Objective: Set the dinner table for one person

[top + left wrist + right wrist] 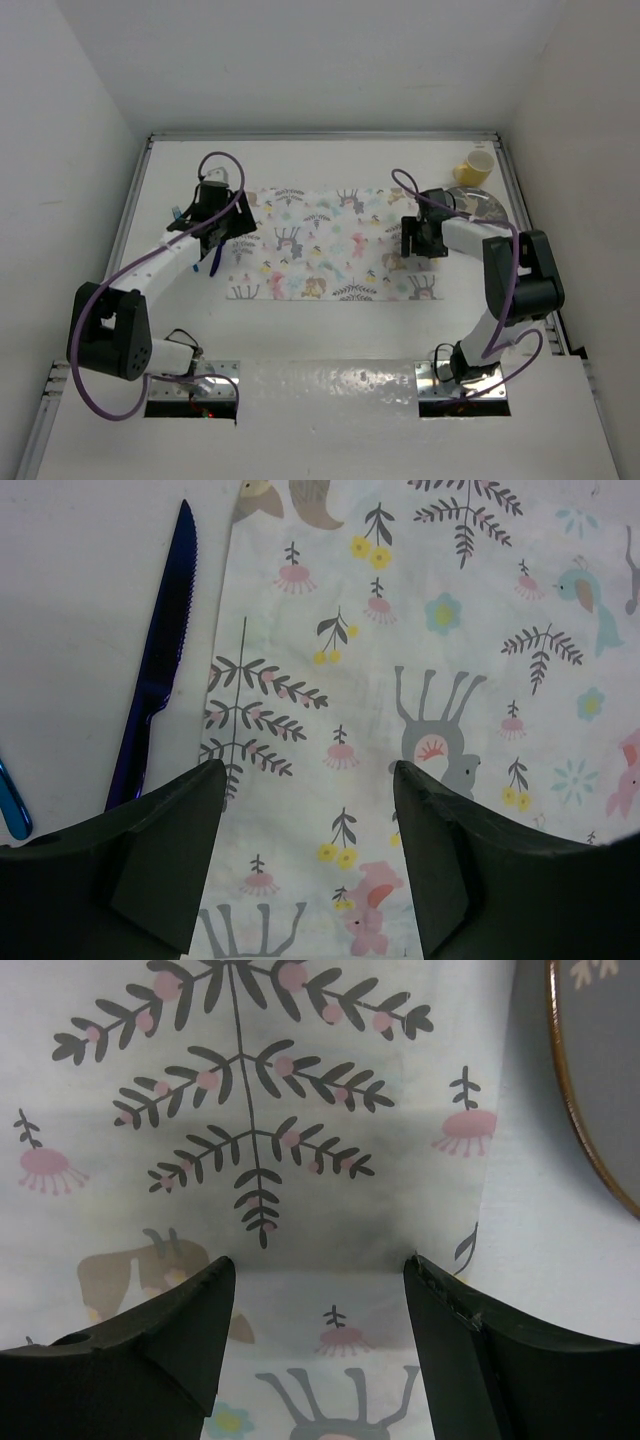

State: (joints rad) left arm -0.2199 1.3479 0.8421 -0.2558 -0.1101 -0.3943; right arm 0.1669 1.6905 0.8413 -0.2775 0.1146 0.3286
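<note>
The white dinner table (330, 165) carries a cloth mat (330, 245) printed with deer and leaves. My left gripper (226, 236) hangs open and empty over the mat's left edge (420, 660). A dark blue knife (155, 670) lies on the bare table just left of the mat. My right gripper (416, 246) hangs open and empty over the mat's right edge (250, 1110), where a fold line crosses the cloth between the fingertips. In the wrist views the left gripper (308, 780) and the right gripper (318, 1270) hold nothing.
A grey plate with a brown rim (482, 205) lies right of the mat, also in the right wrist view (600, 1060). A yellow cup (473, 168) stands behind it. The tip of a light blue utensil (12, 805) lies left of the knife. Metal rails (512, 190) edge the table.
</note>
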